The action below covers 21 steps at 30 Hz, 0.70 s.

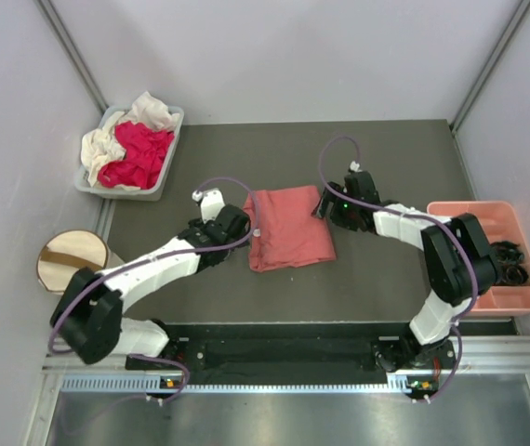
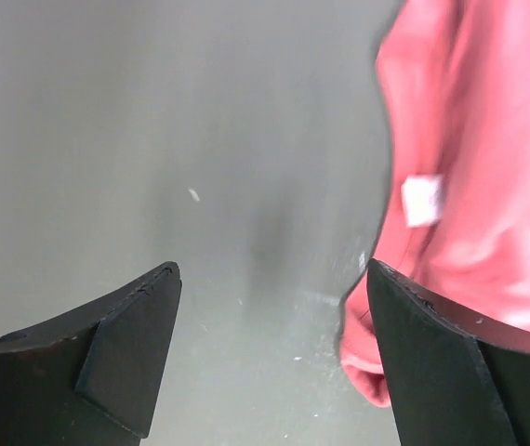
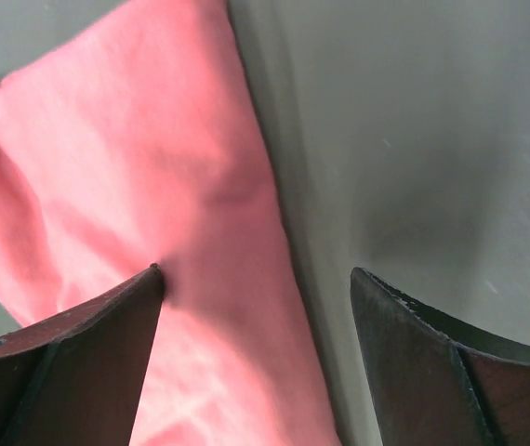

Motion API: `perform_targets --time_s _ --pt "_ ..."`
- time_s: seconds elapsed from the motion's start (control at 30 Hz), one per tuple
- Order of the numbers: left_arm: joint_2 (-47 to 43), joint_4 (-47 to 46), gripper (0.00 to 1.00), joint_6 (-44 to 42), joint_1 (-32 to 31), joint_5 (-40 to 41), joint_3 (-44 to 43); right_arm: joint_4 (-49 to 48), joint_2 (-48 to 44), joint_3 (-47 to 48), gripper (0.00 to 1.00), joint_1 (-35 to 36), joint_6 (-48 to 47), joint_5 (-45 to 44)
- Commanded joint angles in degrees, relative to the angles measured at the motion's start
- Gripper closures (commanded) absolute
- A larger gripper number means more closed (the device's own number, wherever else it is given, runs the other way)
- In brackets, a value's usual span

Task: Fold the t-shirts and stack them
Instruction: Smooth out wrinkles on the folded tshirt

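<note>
Between left hand (image 1: 247,225) and right hand (image 1: 324,207), salmon-pink shirt (image 1: 290,232) (both spread)

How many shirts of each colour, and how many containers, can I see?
Salmon-pink folded cloth t-shirt: 1
Magenta-red crumpled cloth t-shirt: 1
Cream-white crumpled cloth t-shirt: 1
Containers: 3 (grey plastic tub, salmon-pink plastic tray, cream round fabric bin)
Total: 6

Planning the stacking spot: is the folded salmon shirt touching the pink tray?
Apart. The top view shows dark table between the salmon shirt and the pink tray at the right edge.
</note>
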State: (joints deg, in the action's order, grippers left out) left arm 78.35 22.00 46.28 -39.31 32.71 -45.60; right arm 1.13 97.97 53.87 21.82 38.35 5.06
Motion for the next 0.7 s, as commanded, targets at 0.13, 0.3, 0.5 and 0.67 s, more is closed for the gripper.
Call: perform_targets --time_s 0.13,0.3,0.5,0.67 --pt "-11.53 -9.89 0.14 -12.15 0.99 -2.98 -2.83 0.02 -8.32 -5.17 0.18 -1.08 -1.52 1.08" --pt "-11.38 -19.53 0.13 -15.25 1.43 -14.15 -2.82 0.02 -9.38 -6.76 0.18 -1.17 -1.35 1.36" --pt "-8.05 -28.85 0.13 -16.57 1.52 -25.76 -2.29 0.1 -9.64 -7.55 0.18 -1.17 -1.0 1.88" --pt "-3.03 -31.49 0.14 -16.75 1.52 -28.93 -1.86 0.1 -10.69 -8.77 0.18 -1.17 -0.64 1.53"
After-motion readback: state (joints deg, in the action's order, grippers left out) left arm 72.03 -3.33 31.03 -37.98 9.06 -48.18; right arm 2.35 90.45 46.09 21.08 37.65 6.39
